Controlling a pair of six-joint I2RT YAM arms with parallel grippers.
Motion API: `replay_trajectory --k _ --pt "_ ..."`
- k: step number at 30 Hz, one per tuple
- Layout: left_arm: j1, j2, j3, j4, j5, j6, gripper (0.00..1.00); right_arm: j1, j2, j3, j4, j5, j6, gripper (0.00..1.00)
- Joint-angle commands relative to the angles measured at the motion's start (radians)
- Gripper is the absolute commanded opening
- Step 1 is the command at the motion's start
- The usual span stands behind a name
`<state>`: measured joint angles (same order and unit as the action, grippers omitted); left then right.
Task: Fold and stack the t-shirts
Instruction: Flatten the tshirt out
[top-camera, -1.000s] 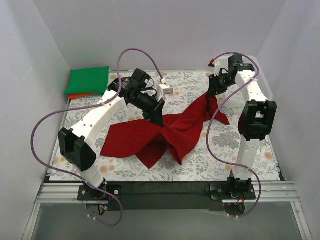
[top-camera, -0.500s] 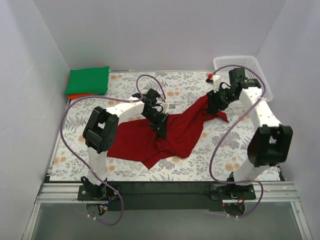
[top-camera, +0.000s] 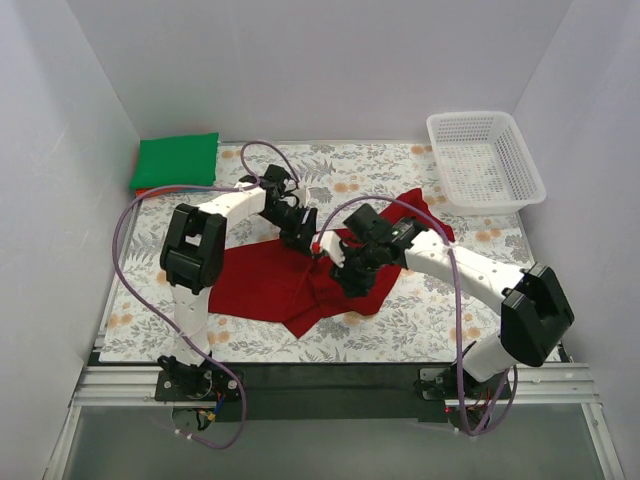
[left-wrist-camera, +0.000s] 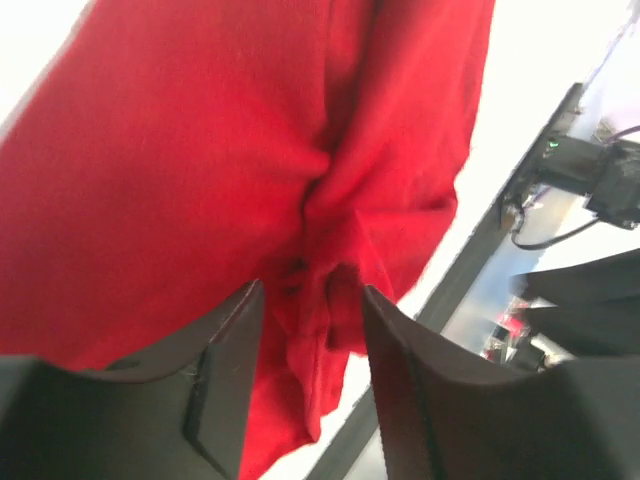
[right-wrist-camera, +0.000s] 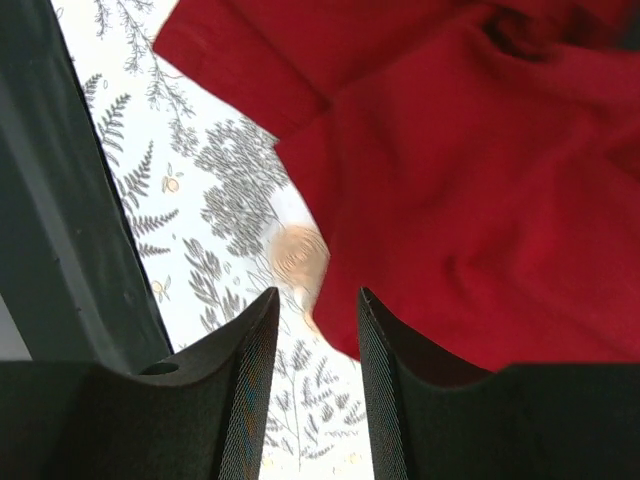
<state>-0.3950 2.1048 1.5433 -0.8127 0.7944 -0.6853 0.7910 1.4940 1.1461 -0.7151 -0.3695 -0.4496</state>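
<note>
The dark red t-shirt (top-camera: 258, 285) lies crumpled across the middle of the table. My left gripper (top-camera: 308, 243) hovers over its bunched centre. In the left wrist view the left gripper (left-wrist-camera: 310, 290) is open, with a loose ridge of the red shirt (left-wrist-camera: 200, 150) below the gap. My right gripper (top-camera: 349, 279) is low over the shirt's right half. In the right wrist view the right gripper (right-wrist-camera: 316, 295) is open and empty, above the edge of the red shirt (right-wrist-camera: 480, 200). A folded bright green t-shirt (top-camera: 176, 160) rests on a folded orange one (top-camera: 148, 191) at the back left.
A white lattice basket (top-camera: 486, 160) stands at the back right corner, with nothing visible in it. A floral tablecloth (top-camera: 440, 310) covers the table. Grey walls close in the left, back and right. A black rail (top-camera: 330, 378) runs along the near edge.
My left gripper has opened and let go of the red shirt. My right arm let go of the shirt's far end and swung from the back right to the centre. The shirt now lies slack.
</note>
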Motion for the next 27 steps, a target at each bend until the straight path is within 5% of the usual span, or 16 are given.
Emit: replay_trajectory --k 1,13,27 --pt "0.134 -0.140 -0.005 -0.077 0.068 0.021 0.47 0.109 0.020 -0.017 0.107 0.124 0.057 0.43" --pt "0.649 -0.407 -0.158 -0.356 0.057 0.341 0.52 0.255 0.241 0.033 0.157 0.195 0.088 0.47" --pt "0.734 -0.525 -0.313 -0.358 -0.023 0.454 0.52 0.281 0.282 0.027 0.192 0.268 0.121 0.52"
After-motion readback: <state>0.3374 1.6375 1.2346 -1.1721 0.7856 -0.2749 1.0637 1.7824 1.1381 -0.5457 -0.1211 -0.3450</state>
